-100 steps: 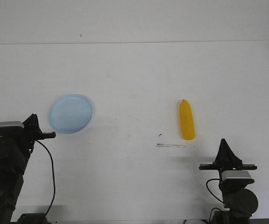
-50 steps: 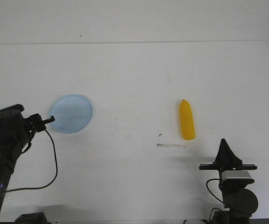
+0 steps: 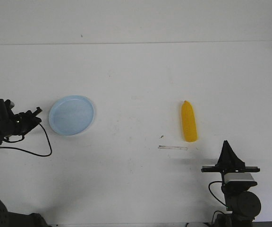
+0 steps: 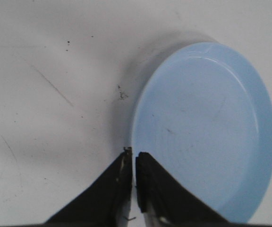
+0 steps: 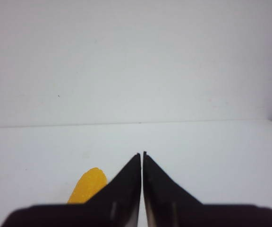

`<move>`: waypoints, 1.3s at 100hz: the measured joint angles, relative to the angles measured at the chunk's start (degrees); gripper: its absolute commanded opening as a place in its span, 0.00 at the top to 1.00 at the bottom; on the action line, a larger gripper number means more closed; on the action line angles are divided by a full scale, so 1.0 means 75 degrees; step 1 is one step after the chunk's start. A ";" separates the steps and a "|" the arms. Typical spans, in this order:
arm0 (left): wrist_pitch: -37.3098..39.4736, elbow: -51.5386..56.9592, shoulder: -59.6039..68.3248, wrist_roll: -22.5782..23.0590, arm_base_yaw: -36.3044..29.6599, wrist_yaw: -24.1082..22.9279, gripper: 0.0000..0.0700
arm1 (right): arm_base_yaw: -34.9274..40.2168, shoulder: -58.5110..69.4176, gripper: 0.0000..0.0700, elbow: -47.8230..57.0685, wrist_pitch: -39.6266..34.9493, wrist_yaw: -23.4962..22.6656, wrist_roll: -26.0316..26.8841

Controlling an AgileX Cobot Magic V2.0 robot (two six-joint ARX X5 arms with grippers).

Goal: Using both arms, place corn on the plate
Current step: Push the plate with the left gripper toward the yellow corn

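The yellow-orange corn (image 3: 189, 122) lies on the white table right of centre, its tapered end pointing away from me. It also shows in the right wrist view (image 5: 86, 186). The pale blue plate (image 3: 72, 115) sits empty at the left. It fills much of the left wrist view (image 4: 207, 127). My left gripper (image 3: 37, 111) is shut and empty, its tips at the plate's left rim, as the left wrist view (image 4: 133, 153) shows. My right gripper (image 3: 226, 143) is shut and empty, near the table's front edge, below and right of the corn; it also shows in the right wrist view (image 5: 142, 154).
A thin pale strip (image 3: 173, 148) and small dark specks lie on the table just in front of the corn. The left arm's black cable (image 3: 41, 144) loops over the table beside the plate. The table's back edge meets a white wall.
My left arm has swung down and to the left, so its gripper now points at the plate's left rim from farther left. The right arm, corn and plate have not moved.
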 measured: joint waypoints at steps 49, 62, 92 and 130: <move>0.0152 0.0000 0.1003 0.0000 -0.0195 0.0157 0.57 | 0.0000 0.0000 0.99 0.0000 0.0000 0.0000 0.0000; 0.0265 0.0000 0.1003 0.0000 -0.0385 0.0157 0.57 | 0.0000 0.0000 0.99 0.0000 -0.0003 0.0000 0.0000; 0.0379 0.0006 0.1300 -0.0023 -0.0536 0.0189 0.58 | 0.0000 0.0000 0.99 0.0000 -0.0003 0.0000 0.0000; 0.0408 0.0009 0.1311 -0.0023 -0.0723 0.0192 0.78 | 0.0000 0.0000 0.99 0.0000 -0.0003 0.0000 0.0000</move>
